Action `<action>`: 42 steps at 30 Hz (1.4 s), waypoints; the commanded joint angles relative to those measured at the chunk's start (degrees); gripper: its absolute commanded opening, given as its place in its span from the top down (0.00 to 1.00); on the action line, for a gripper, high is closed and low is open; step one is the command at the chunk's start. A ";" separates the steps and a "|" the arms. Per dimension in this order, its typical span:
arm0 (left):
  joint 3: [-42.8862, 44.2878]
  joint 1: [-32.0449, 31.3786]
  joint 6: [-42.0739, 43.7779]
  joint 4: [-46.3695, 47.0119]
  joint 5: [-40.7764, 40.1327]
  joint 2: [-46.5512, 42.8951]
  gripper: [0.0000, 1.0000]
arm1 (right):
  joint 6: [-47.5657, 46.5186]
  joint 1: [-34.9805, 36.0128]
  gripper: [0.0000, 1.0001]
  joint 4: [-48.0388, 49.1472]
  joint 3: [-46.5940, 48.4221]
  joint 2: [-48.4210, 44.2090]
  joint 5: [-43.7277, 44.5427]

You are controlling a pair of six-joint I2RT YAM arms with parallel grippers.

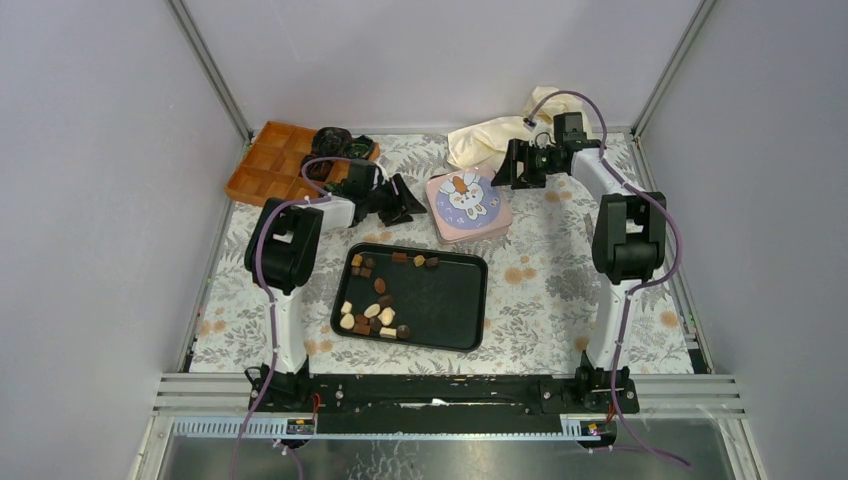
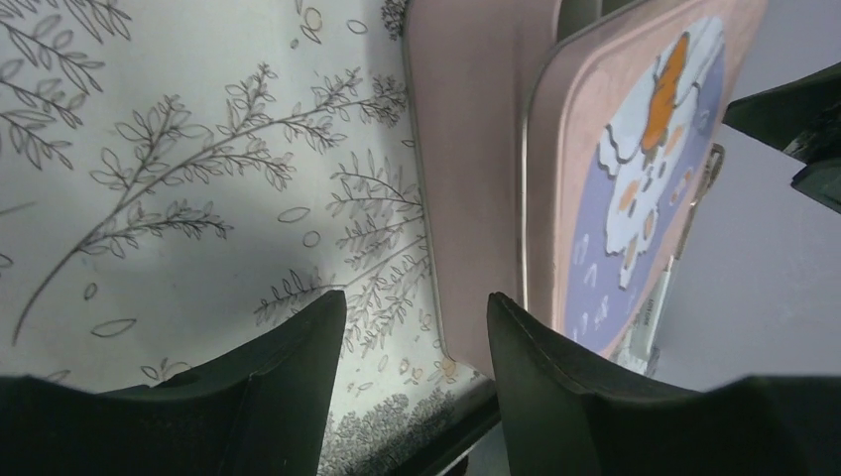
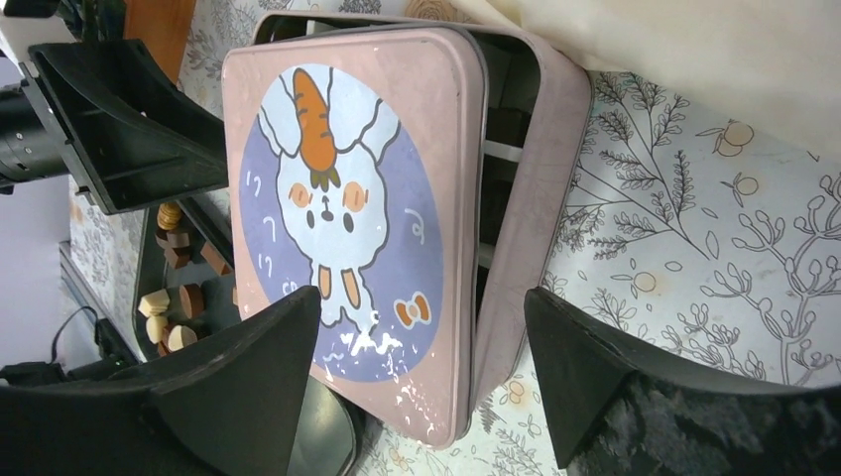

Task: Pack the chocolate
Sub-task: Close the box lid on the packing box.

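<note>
Since every piece of chocolate (image 1: 372, 318) in view lies loose on the black tray (image 1: 455, 310), nearest the arm bases, the packing proper looks not yet begun. Most pieces, dark brown, light brown and cream, cluster toward the tray's near-left corner. A few more sit along its far edge.

Just beyond the tray stands the pink tin (image 3: 540, 169). Its bunny-and-carrot lid (image 3: 347, 218) rests on top but sits askew, so the right wrist view shows a dark gap into the tin along one side. What the tin holds cannot be made out.

The left gripper (image 1: 408, 203) is low at the tin's left side, jaws parted with nothing between them. Its wrist view shows the floral tablecloth (image 2: 198, 198) and the tin's wall and lid ahead. The right gripper (image 1: 505, 170) is moving at the tin's far-right corner, jaws spread wide and grasping nothing, the lid and tin lying ahead of them. I cannot tell whether either finger touches the tin.

Farther back, an orange compartment tray (image 1: 265, 165) fills the far-left corner, with crumpled dark paper cups (image 1: 335, 140) in it. A cream cloth (image 1: 490, 135) lies bunched at the far right, behind the right gripper.

By my reading the step in hand is opening the tin, and it is half done at best. The lid has yet to come fully off and be set aside, and after that every piece on the tray must be carried over. Nearly the whole task remains.
</note>
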 commanded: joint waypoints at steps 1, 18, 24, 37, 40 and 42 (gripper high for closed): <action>-2.37 0.10 -4.26 9.98 3.12 -4.18 0.37 | -9.31 -0.12 0.18 -0.82 -1.11 -8.39 -1.32; -8.47 1.32 -5.76 11.28 1.63 -6.68 0.51 | -57.73 19.97 0.97 -19.61 -10.34 -12.74 4.08; -8.91 1.09 -5.69 11.23 1.86 -5.69 0.52 | -56.74 26.27 0.99 -11.13 -12.76 -11.87 15.76; -7.05 -0.46 -6.55 11.96 2.97 -1.58 0.50 | -57.62 28.44 0.96 -6.40 -15.94 -10.30 19.58; -6.84 -0.55 -6.56 11.98 3.00 -0.74 0.49 | -55.16 28.44 0.95 -3.00 -15.12 -10.02 21.56; -6.73 -0.56 -6.49 11.98 3.12 -0.34 0.48 | -53.67 28.43 0.95 -1.38 -14.27 -10.00 22.08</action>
